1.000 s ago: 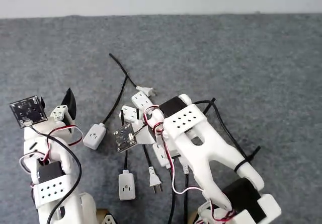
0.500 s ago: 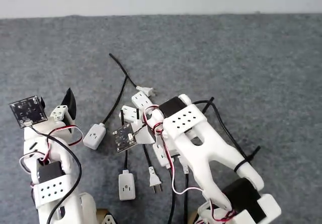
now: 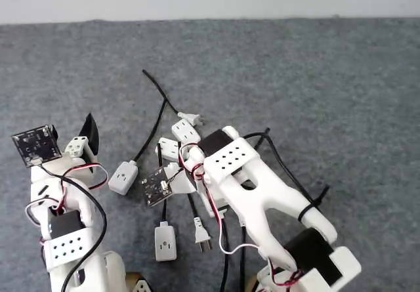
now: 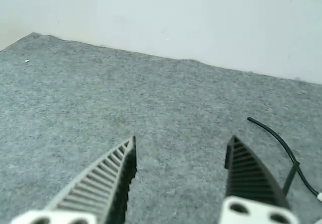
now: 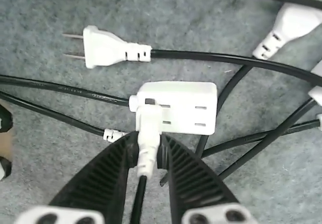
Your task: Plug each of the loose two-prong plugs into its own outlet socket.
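1. The right gripper (image 5: 147, 139) has its fingers clamped on the body of a white two-prong plug (image 5: 148, 123); the plug sticks out past the fingertips, and its cord runs back between them.
2. Just beyond the fingertips, the plug's front end meets a white outlet socket block (image 5: 188, 108); the plug body hides the prongs, so I cannot tell whether they are seated.
3. Farther beyond the fingers, apart from the block, a second loose plug (image 5: 108, 53) lies with its prongs bare on the grey carpet (image 5: 45, 27).
4. The left gripper (image 4: 182, 143) hangs over the carpet with its fingers well apart and nothing between them; a black cord (image 4: 274, 138) lies beyond one fingertip.
5. Handling, as a judgement: the plug looks light, hard and smooth, so it may twist in the pads; it is best pinched across its flat sides just behind the prongs; the cord seems springy and may tug it off line; the block is light and likely to slide when pushed, so bracing it would help.
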Controlling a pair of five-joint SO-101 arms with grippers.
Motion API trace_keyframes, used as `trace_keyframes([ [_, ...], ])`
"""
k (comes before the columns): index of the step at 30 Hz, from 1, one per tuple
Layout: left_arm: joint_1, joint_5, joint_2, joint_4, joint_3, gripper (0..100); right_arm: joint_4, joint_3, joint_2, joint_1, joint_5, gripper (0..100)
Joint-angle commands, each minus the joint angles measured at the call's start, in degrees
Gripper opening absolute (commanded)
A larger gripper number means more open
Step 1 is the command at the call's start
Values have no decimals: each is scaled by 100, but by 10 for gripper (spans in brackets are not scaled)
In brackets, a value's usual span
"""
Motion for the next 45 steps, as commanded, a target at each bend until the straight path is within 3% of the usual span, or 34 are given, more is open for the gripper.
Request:
trace_keyframes([
  [1, 18, -79, 9, -167, -40, 282, -48, -44, 180, -4, 70, 8],
  [11, 18, -79, 9, -167, -40, 282, 13, -712, 180, 409, 79, 8],
  [20, 18, -79, 9, -167, -40, 282, -40, -721, 224, 374, 79, 8],
  [28, 26, -88, 9, -167, -40, 282, -48, -695, 233, -92, 53, 8],
  [45, 26, -193, 9, -167, -40, 280, -48, 18, 233, -13, 70, 8],
])
